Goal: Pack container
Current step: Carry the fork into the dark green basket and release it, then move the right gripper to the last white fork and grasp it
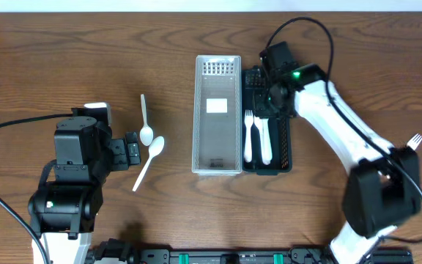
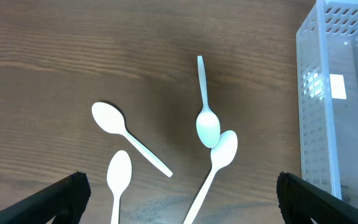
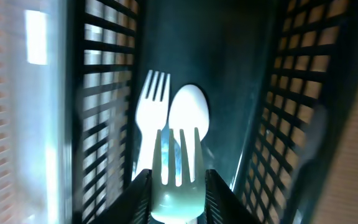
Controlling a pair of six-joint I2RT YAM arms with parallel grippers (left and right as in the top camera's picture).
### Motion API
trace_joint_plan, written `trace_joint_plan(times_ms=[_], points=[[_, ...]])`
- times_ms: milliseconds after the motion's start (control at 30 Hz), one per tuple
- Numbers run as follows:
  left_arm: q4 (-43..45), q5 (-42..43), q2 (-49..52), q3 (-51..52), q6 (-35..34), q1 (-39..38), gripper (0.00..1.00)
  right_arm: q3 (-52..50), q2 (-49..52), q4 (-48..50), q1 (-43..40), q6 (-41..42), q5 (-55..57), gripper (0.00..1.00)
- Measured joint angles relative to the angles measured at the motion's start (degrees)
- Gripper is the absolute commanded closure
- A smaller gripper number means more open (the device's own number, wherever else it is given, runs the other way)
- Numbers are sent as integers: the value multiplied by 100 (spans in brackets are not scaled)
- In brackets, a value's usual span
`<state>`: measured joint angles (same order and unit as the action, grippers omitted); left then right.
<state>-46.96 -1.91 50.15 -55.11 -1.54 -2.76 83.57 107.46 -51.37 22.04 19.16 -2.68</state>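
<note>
A black slotted basket (image 1: 288, 139) stands right of a clear white basket (image 1: 218, 117). A white fork (image 1: 248, 136) and a white spoon (image 1: 264, 139) lie in the black one. My right gripper (image 1: 273, 99) hovers over its far end. In the right wrist view the gripper (image 3: 178, 180) is shut on a white fork (image 3: 178, 198), tines pointing into the black basket (image 3: 291, 93), above the fork (image 3: 151, 118) and spoon (image 3: 188, 112) lying there. My left gripper (image 2: 179, 202) is open and empty over several white spoons (image 2: 207, 124) on the table.
Another white fork (image 1: 415, 139) lies far to the right on the table. Two spoons (image 1: 146, 132) show overhead, left of the clear basket; others are hidden under the left arm. The clear basket (image 2: 340, 93) holds only a white label.
</note>
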Motion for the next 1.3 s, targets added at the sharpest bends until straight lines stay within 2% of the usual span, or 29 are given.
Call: trace_joint_plan(times_ms=[67, 200, 433, 567, 700, 733, 900, 1000, 1300], points=[[0, 0, 0, 0, 0, 0, 2, -7, 81, 85, 0, -11, 9, 51], [0, 0, 0, 0, 0, 0, 2, 7, 44, 127, 0, -35, 9, 50], [-2, 0, 0, 0, 0, 0, 2, 629, -254, -632, -321, -11, 264, 49], [0, 0, 0, 0, 0, 0, 2, 872, -837, -898, -1215, 107, 420, 42], [-2, 0, 0, 0, 0, 0, 2, 962, -1189, -1187, -2524, 313, 573, 23], [0, 0, 0, 0, 0, 0, 2, 962, -1196, -1250, -2887, 326, 603, 22], [0, 0, 0, 0, 0, 0, 2, 813, -1095, -1252, -4205, 310, 662, 15], [0, 0, 0, 0, 0, 0, 2, 540, -1040, -964, -4701, 168, 678, 13], [0, 0, 0, 0, 0, 0, 2, -957, -918, 446, -5672, -496, 675, 11]])
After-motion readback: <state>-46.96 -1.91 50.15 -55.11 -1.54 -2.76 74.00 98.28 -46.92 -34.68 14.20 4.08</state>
